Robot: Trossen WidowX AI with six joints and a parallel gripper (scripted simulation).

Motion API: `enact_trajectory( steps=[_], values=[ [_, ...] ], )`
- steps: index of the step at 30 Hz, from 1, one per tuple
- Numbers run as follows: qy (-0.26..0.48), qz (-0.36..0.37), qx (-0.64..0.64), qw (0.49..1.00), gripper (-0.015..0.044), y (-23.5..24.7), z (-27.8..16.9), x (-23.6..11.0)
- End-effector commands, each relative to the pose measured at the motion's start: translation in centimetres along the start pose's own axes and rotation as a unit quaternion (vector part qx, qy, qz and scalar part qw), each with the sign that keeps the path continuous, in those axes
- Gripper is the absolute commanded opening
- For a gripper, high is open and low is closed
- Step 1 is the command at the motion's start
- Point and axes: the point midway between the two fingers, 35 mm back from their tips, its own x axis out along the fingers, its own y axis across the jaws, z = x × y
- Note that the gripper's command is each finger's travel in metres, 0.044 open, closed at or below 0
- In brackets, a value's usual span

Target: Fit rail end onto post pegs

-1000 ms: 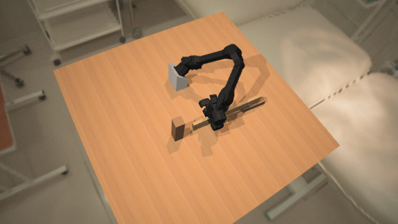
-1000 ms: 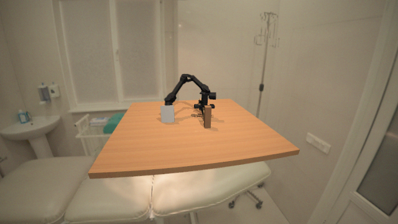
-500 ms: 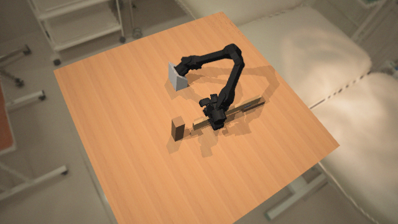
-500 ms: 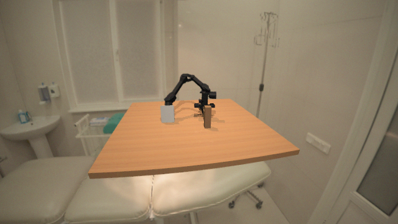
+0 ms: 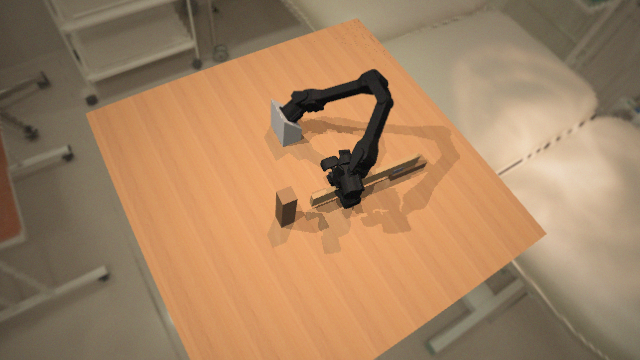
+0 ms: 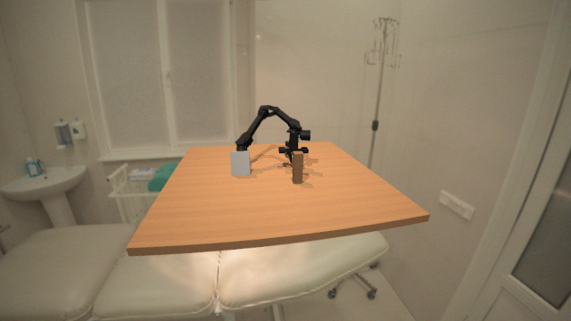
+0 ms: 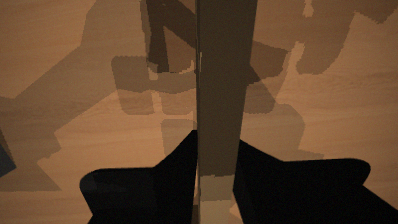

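Observation:
The long wooden rail (image 5: 327, 194) (image 7: 220, 90) runs from the low footboard block (image 5: 417, 167) at the right toward the short dark wooden post (image 5: 286, 206) (image 6: 298, 167). My gripper (image 5: 350, 194) (image 7: 207, 134) is shut on the rail, a little way back from its near end, and holds that end off the table. A short gap separates the rail's near end from the post. I cannot make out the pegs. In the exterior view the post hides the rail, and the gripper (image 6: 292, 152) stands just behind the post.
A grey wedge-shaped block (image 5: 284, 127) (image 6: 240, 163) stands at the arm's base, behind and left of the post. The table's edges (image 5: 530, 235) lie well away from the rail. A white padded couch stands along one side of the table.

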Motion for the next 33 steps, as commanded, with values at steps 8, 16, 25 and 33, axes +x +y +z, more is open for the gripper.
enact_trajectory(
  steps=[8,16,25,33],
  values=[
    [-0.003,-0.007,0.000,1.000,0.0000,-0.22,0.00,-1.01],
    [-0.003,-0.007,0.000,1.000,0.0000,-0.20,0.01,-0.72],
    [-0.003,-0.007,0.000,1.000,0.0000,-0.11,0.01,-0.33],
    [-0.003,-0.007,0.000,1.000,0.0000,-0.03,0.01,-0.54]
  ],
)
